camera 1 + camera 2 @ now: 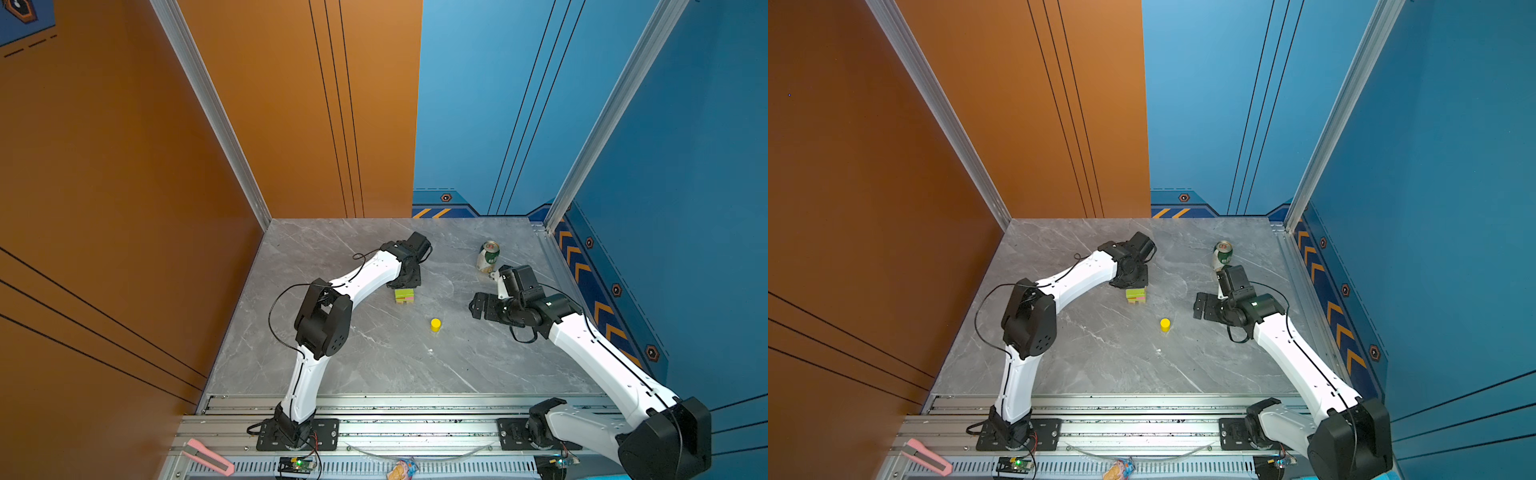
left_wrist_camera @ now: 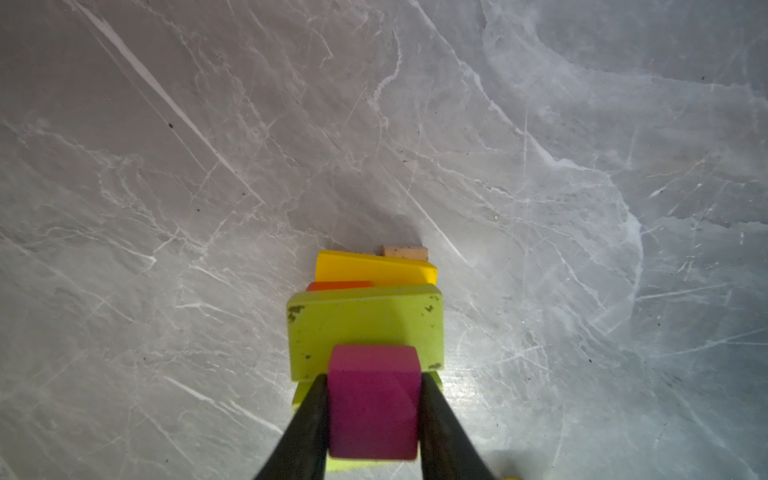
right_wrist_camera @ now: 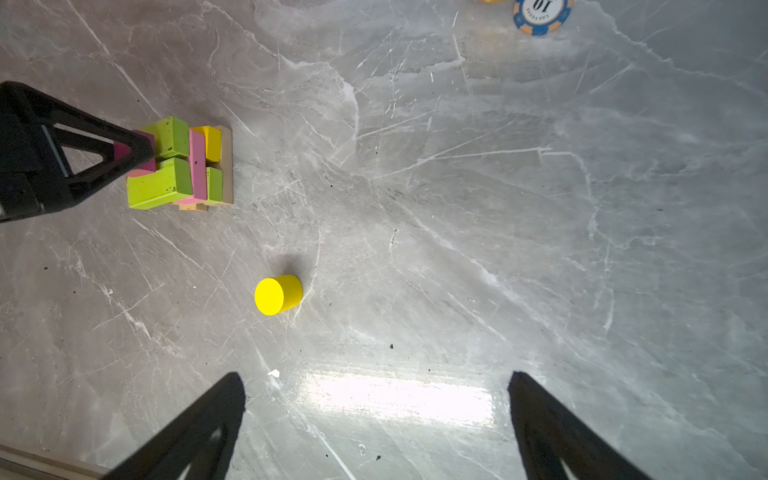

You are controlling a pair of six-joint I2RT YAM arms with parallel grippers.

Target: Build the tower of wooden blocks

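Note:
The tower (image 1: 404, 297) (image 1: 1136, 296) stands mid-table, a low stack of wood blocks. In the left wrist view a lime-green slab (image 2: 365, 320) lies on top, over a yellow block (image 2: 374, 270), a red-orange block (image 2: 338, 285) and a tan bar (image 2: 405, 252). My left gripper (image 2: 374, 378) points down over the stack, opening around a magenta cube (image 2: 372, 401) that sits against the green slab. The right wrist view shows that cube (image 3: 124, 151) at the tower's (image 3: 183, 166) top. A yellow cylinder (image 1: 435, 324) (image 3: 277, 294) stands alone on the table. My right gripper (image 3: 376, 376) (image 1: 482, 305) hangs open and empty, to its right.
A green-white can (image 1: 488, 257) (image 1: 1222, 254) stands behind the right gripper. A blue poker chip (image 3: 540, 14) lies on the marble. A pink utility knife (image 1: 208, 457) and a snack packet (image 1: 401, 469) rest on the front rail. Walls close in left, back and right.

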